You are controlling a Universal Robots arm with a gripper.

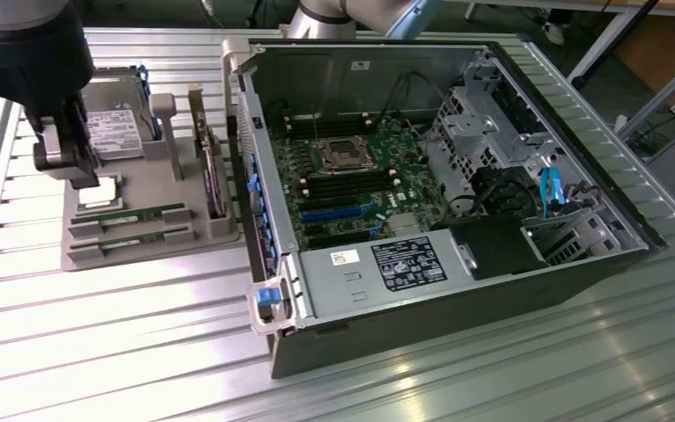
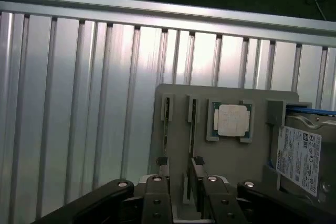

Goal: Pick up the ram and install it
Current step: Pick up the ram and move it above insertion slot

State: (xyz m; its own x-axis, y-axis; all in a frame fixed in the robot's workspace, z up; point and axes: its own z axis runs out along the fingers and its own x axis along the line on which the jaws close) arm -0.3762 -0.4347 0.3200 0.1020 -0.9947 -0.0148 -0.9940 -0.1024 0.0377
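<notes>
Pincer (image 2: 180, 170): part open, empty, poised low over the grey holder (image 1: 85, 255), which sits on the desk (image 1: 138, 352) beside the open computer case (image 1: 431, 334). No contact with any part evident.

Ram (image 1: 138, 214): seated on edge in a slot of the holder, next to the processor chip (image 1: 101, 192). Identical twin (image 1: 138, 236) in the parallel slot, on the side of the holder away from the chip. Neither stick lifted. Stick addressed by the jaws: not determinable, with fingertips (image 2: 163, 165) lying over the ends of both slots.

Appearance of ram: long, narrow, thin green board. Seen edge-on from the wrist as a dark sliver in its groove. Surface detail too small to make out.

Probable hazards:
- Closure on both sticks at once, or on a rib of the holder, owing to tight slot spacing.
- Off-centre grip, giving tilt on withdrawal and binding in the groove.
- Contact with the processor chip or the hard drive (image 1: 115, 132) on the holder, through sideways drift.
</notes>
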